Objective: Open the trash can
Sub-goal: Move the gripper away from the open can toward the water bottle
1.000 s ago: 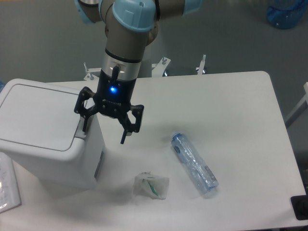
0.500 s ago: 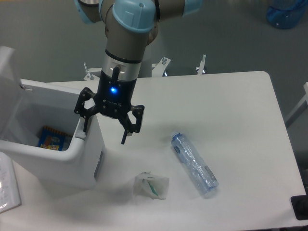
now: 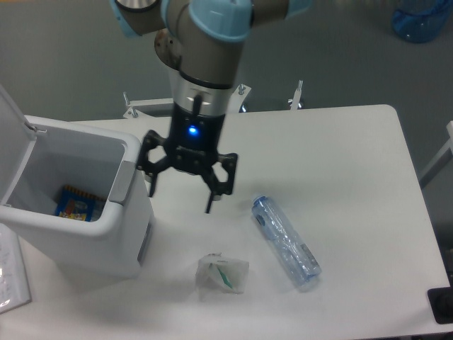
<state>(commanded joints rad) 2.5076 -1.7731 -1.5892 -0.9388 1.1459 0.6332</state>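
A white table (image 3: pixel 340 163) fills most of the frame, running from the left edge to the right, with grey floor above it.

The arm (image 3: pixel 205 42) comes down from the top centre, grey with pale blue joint caps, and ends in a black gripper (image 3: pixel 180 193) with a small blue light glowing on its body. Its two fingers are spread wide apart and hold nothing. The left finger (image 3: pixel 151 183) hangs just beside the bin's right edge; whether it touches cannot be told. The right finger (image 3: pixel 211 198) points down over bare table.

The bin (image 3: pixel 106 234), a large boxy white container with rounded corners, stands at the left of the frame. Its lid (image 3: pixel 10 152) is swung up and back at the far left edge, so the inside is open to view. A grey tab (image 3: pixel 122 183) sits on the right rim. At the bottom inside lies a small blue and orange packet (image 3: pixel 74 204).

A crushed clear plastic bottle (image 3: pixel 286 239) lies on its side right of centre, slanting toward the lower right.

A crumpled clear wrapper (image 3: pixel 222 274) with something green inside lies at lower centre, near the bin's lower right corner.

A pale flat object (image 3: pixel 13 273) shows partly at the lower left edge.
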